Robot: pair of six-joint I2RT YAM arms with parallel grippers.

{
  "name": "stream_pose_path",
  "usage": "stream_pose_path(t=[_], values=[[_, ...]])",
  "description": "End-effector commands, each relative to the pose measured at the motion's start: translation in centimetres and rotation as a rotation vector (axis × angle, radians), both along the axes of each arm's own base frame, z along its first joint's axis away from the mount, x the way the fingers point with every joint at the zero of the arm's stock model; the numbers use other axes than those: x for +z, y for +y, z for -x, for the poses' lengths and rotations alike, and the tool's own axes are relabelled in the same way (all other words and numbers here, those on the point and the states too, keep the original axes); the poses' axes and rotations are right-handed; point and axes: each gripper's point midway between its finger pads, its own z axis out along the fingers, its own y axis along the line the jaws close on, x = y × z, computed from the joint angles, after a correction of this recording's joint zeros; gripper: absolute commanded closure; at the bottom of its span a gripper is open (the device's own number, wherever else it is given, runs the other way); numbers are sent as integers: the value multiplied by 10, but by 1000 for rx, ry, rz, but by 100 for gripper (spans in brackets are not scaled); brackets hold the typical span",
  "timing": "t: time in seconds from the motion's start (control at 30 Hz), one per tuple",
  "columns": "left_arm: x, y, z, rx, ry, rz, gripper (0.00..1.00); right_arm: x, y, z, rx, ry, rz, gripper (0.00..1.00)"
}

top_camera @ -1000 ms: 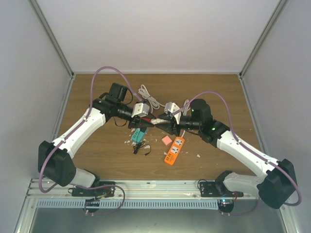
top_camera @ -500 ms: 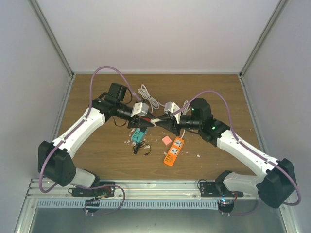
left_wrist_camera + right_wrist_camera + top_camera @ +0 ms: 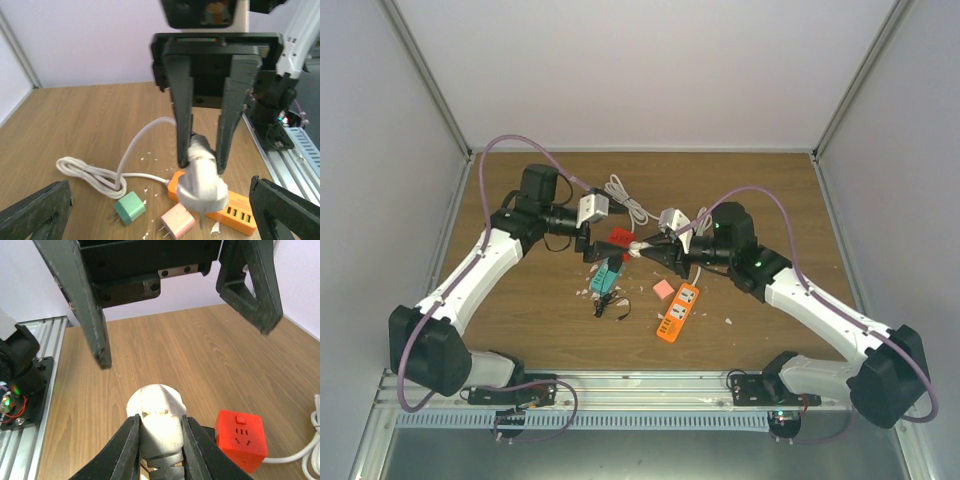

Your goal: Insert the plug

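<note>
My right gripper [image 3: 158, 422] is shut on the white plug [image 3: 157, 410], fingers clamped on its two sides. In the left wrist view the plug [image 3: 202, 182] hangs prongs-down between those fingers, above the orange power strip [image 3: 235, 212]. Its white cable [image 3: 142, 137] arcs down to a coil on the table. My left gripper [image 3: 588, 243] stands wide open, apart from the plug on its left, with nothing between its fingers [image 3: 85, 305]. A red cube socket [image 3: 620, 237] sits on the table beside the plug, and shows just right of it in the right wrist view [image 3: 240, 437].
A green charger [image 3: 129, 209] and a pink charger [image 3: 177, 221] lie near the orange strip [image 3: 678, 310], among small white scraps. The coiled white cable [image 3: 625, 200] lies behind the grippers. Grey walls enclose the wooden table [image 3: 520, 300] on three sides.
My left gripper has let go of the plug, opened wide and drawn back to the left. The right gripper has closed on the plug and holds it alone.
</note>
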Motion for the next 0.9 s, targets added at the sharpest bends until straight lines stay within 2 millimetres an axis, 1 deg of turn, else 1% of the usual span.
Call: stream_pose_path(t=[0.0,0.1,0.17,0.2,0.23,0.27,0.3,0.37,0.47,0.67,0.73,0.8,0.87], values=[[15,13,-24,92,1,87,1,3,-3,-18,-90,-27,-25,100],[15,31,-50,217,24,144,1,-9,-6,-38,-177,-13,6,100],[7,50,-74,366,70,174,1,-18,-8,-52,-243,-11,32,99],[0,61,-89,474,99,184,1,-23,-9,-59,-269,-7,51,99],[-6,69,-99,557,122,200,1,-28,-10,-65,-294,-8,69,99],[-14,79,-108,645,164,216,1,-30,-10,-71,-315,-11,85,100],[-25,86,-113,704,194,220,1,-33,-10,-77,-333,-13,103,100],[-38,91,-115,754,219,233,1,-37,-9,-87,-351,-18,127,100],[-48,92,-114,767,259,273,1,-37,-4,-101,-367,-25,151,100],[-82,100,-118,844,334,275,1,-51,10,-113,-326,35,218,99],[-93,100,-122,862,364,268,1,-57,15,-115,-308,54,236,99],[-106,100,-127,878,389,248,1,-71,20,-118,-288,93,264,100],[-119,102,-132,902,407,228,1,-80,25,-120,-271,123,279,100]])
